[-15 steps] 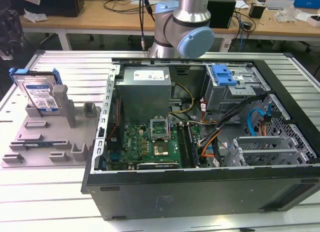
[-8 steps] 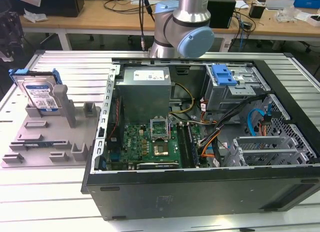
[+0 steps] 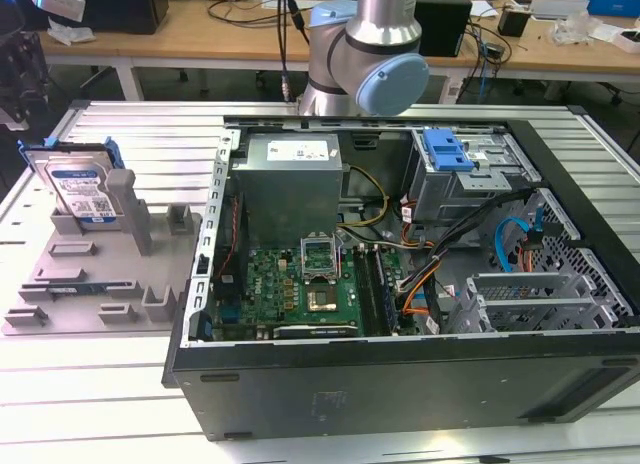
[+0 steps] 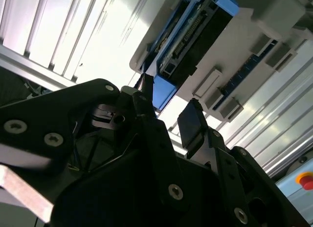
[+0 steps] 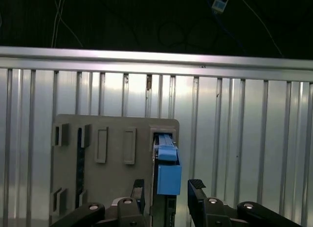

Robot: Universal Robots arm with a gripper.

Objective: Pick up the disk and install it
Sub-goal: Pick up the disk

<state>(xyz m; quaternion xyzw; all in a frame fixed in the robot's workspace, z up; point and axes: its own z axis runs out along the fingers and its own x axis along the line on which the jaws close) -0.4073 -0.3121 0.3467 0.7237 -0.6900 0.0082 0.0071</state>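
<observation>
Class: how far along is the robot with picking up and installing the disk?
Nothing is done yet: the silver hard drive in its blue plastic carrier stands in the grey slotted holder. In hand: the gripper is lined up on it, open fingers either side. Left: lifting it and fitting it into the open computer case.

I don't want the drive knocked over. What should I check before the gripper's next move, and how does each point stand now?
1. Opening of the gripper: ok, its fingers stand apart in both wrist views.
2. Flat silver hard drive in its bright blue plastic carrier lined up between the fingers: ok in the first wrist view.
3. Drive upright in the grey plastic holder: ok in the exterior view.
4. Fingers clear of the drive's sides: cannot tell.
5. Bay in the open black computer case free: cannot tell; a blue plastic bracket sits on the drive cage.
</observation>
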